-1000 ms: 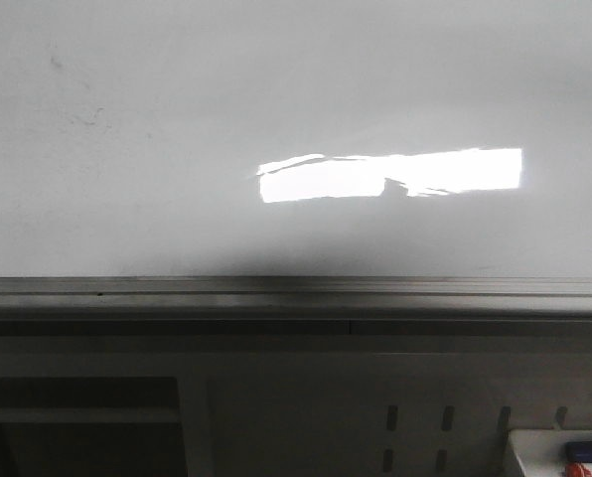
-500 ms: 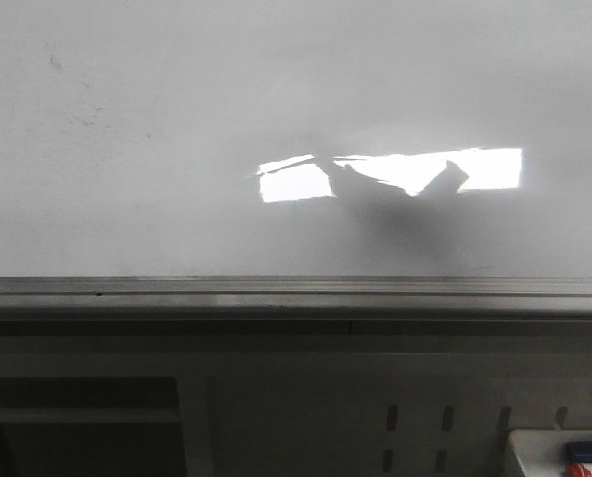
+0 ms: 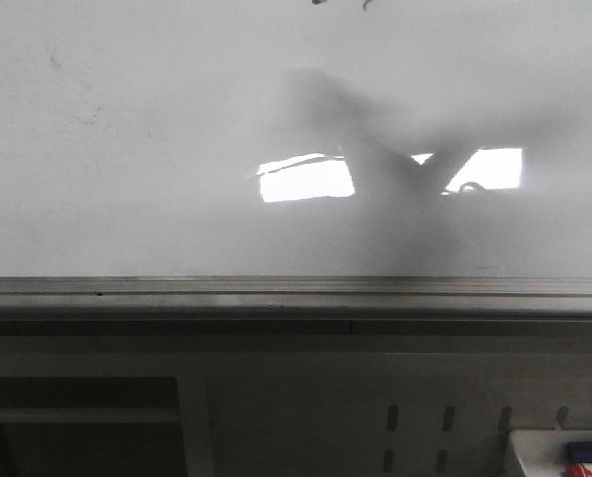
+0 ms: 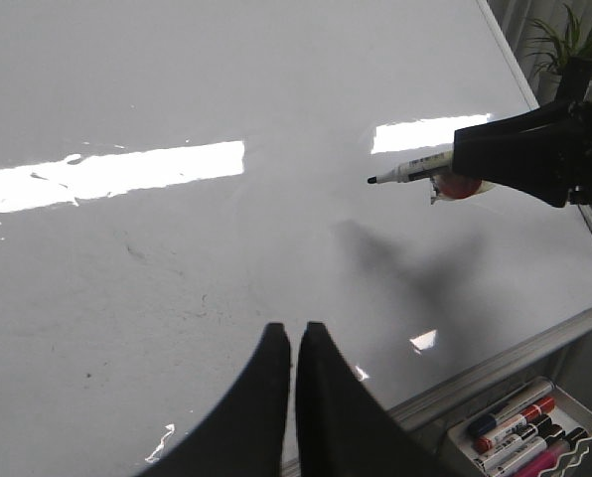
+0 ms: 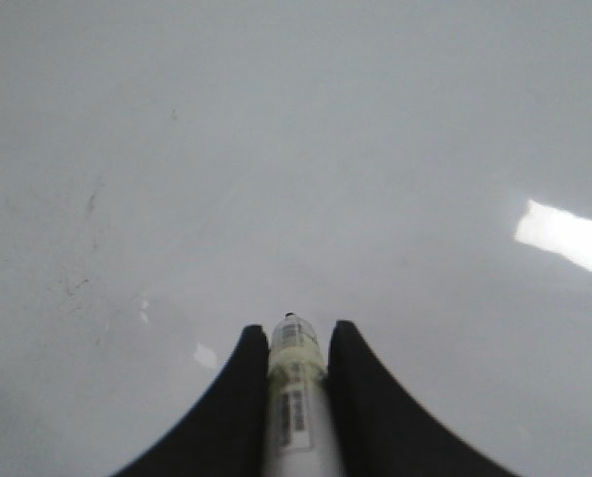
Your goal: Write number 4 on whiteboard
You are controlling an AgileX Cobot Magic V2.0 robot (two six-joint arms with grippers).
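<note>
The whiteboard fills the front view above its grey rail. It also fills the left wrist view and the right wrist view. No drawn number 4 shows on it, only faint smudges and bright glare. My right gripper is shut on a white marker with its cap off. The marker's dark tip points at the board, and its shadow lies apart from the tip. The right wrist view shows the marker clamped in the right gripper. My left gripper is shut and empty over the board near the rail.
A white tray with several markers hangs below the rail; its corner shows in the front view. A potted plant stands beyond the board's far edge. Small dark bits show at the front view's top edge.
The arm's shadow has spread up and to the left across the glare on the board. Small dark bits have come into the front view at its top edge.
</note>
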